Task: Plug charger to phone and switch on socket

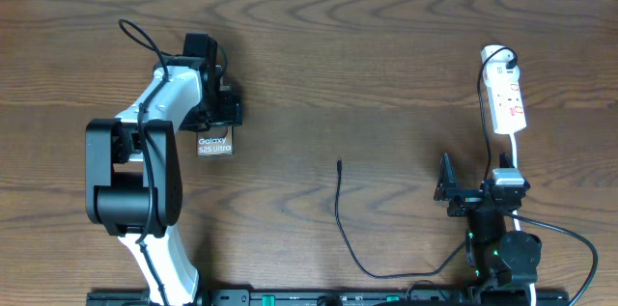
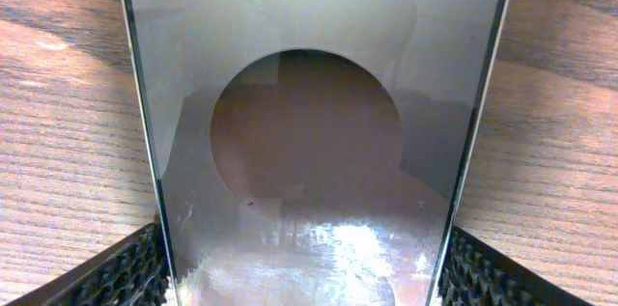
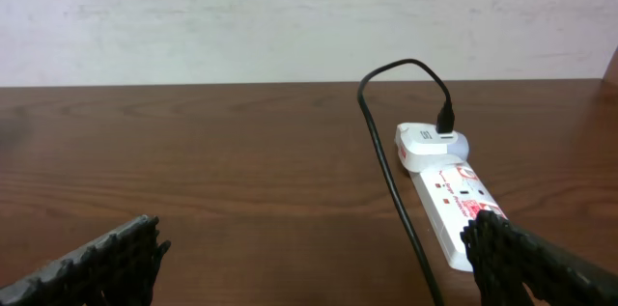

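The step in hand looks like steadying the phone [image 1: 214, 144]: the left hand [image 2: 309, 263] pinches its long edges at the left of the desk [image 1: 386, 55]. The right hand [image 3: 319, 263] hangs spread before the socket [image 1: 505, 101]. Next it should fetch the charger tip [image 1: 339, 163], lying mid-desk.

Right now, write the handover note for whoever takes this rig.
Left end effector: closed on the Galaxy S25 Ultra phone, pads against its side edges.
Right end effector: open, empty, beside the white power strip.
Charger cable: one end is in the white adapter at the strip's far end. Its connector tip lies loose between the arms, apart from the phone.
Done: phone gripped.
Left: plug the tip into the phone, then switch the strip on. Its switch state is unreadable.
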You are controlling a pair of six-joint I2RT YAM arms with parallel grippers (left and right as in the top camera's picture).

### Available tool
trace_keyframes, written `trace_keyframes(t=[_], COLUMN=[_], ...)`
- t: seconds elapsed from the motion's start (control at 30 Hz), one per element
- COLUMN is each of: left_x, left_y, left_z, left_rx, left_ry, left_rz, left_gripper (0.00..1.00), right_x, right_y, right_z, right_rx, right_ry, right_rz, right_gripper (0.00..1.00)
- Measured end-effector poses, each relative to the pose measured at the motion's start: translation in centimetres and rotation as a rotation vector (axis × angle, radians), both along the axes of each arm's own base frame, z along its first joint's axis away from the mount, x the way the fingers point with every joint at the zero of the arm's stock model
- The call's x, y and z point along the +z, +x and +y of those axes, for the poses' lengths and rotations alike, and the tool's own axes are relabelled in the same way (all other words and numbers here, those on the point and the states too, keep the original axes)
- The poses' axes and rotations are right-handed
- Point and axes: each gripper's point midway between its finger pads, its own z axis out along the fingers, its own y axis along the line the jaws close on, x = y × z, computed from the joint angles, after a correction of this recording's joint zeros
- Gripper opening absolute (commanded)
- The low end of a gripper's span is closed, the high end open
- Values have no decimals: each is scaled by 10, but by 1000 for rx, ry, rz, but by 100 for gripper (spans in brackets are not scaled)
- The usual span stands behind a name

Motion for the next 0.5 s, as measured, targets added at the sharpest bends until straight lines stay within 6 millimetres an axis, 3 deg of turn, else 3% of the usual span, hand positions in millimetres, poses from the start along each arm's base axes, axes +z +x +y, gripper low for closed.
trace_keyframes(t=[0.5], left_x=[0], left_y=[0], left_z=[0], left_rx=[0], left_ry=[0], left_rz=[0], left_gripper=[76], right_x=[0], right_y=[0], right_z=[0], right_rx=[0], right_ry=[0], right_rz=[0], right_gripper=[99])
